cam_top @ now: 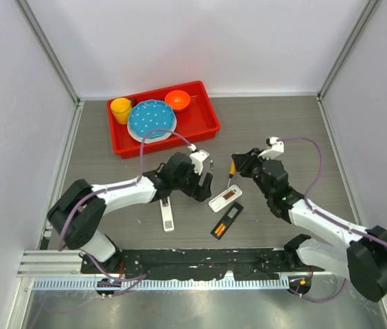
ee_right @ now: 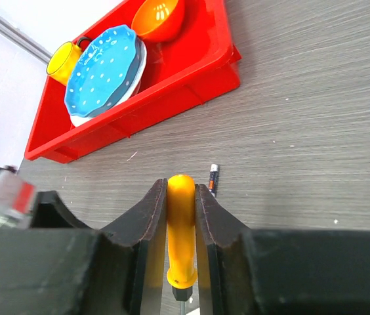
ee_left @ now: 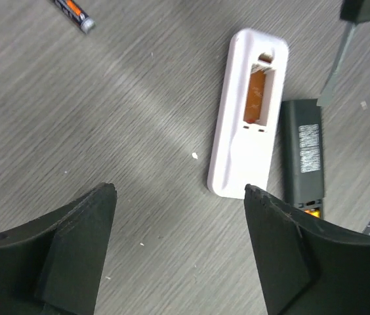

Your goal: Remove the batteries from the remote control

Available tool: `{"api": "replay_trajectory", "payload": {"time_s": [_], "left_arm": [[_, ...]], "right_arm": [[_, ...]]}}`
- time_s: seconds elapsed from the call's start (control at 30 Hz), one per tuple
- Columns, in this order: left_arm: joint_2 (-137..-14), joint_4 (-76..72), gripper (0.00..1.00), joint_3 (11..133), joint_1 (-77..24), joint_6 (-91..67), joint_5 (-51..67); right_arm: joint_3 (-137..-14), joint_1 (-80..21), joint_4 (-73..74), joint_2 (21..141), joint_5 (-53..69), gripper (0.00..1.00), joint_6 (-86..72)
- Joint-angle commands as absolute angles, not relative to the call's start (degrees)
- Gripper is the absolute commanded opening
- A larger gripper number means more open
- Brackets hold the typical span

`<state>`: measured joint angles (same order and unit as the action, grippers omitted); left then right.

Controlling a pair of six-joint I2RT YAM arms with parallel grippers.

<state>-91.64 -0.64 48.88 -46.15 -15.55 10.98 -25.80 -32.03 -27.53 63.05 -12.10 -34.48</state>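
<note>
R hand tight on screwdriver (L hand wide apart, empty)

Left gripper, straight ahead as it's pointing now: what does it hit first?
The left gripper, open, aims at bare table just beside the white remote; probably table first, depth unclear.

DESK: grey wood-grain desk, matt finish | WALLS: plain white left wall, far wall, right wall | FRAME: aluminium far-left post, far-right post | NEAR EDGE: black mounting rail, white slotted strip, brushed metal sheet | LIGHT: even, diffuse, soft shadows
</note>
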Motion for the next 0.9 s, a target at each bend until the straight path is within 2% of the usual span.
{"api": "replay_trajectory", "payload": {"time_s": [0.0, 0.07, 0.1, 0.27, 0.47, 0.6, 0.77, 0.87], "left_arm": [[-83.5, -6.7, 0.87, 46.2, -46.3, -16.0, 8.2], [-81.7, -5.5, 0.92, 45.8, -46.8, -18.4, 8.1], [-80.3, -5.2, 0.98, 45.6, -47.9, -19.1, 6.8], [-78.2, 0.8, 1.00, 44.8, -57.5, -22.8, -7.4], [-81.8, 4.1, 1.00, 45.1, -70.8, -29.8, -20.9], [-86.6, 3.4, 0.96, 46.2, -79.8, -30.2, -29.3], [-93.7, 2.3, 0.91, 48.3, -83.8, -30.4, -32.5], [-96.1, 1.8, 0.82, 48.0, -84.4, -31.5, -32.3]], "right_arm": [[-24.8, -32.1, -21.3, 56.0, -14.6, 0.01, -34.7], [-24.5, -31.9, -17.8, 52.4, -14.9, 0.01, -34.6], [-24.3, -31.8, -16.0, 51.4, -15.0, 0.01, -34.8], [-23.1, -31.6, -12.3, 45.5, -13.9, 0.01, -36.3], [-21.4, -31.3, -11.1, 43.1, -12.7, 0.01, -37.5], [-20.6, -31.1, -10.8, 42.5, -12.4, 0.01, -37.6], [-20.2, -30.9, -10.5, 41.9, -12.6, 0.01, -37.2], [-20.0, -30.7, -10.4, 41.7, -12.5, 0.01, -37.3]]}}
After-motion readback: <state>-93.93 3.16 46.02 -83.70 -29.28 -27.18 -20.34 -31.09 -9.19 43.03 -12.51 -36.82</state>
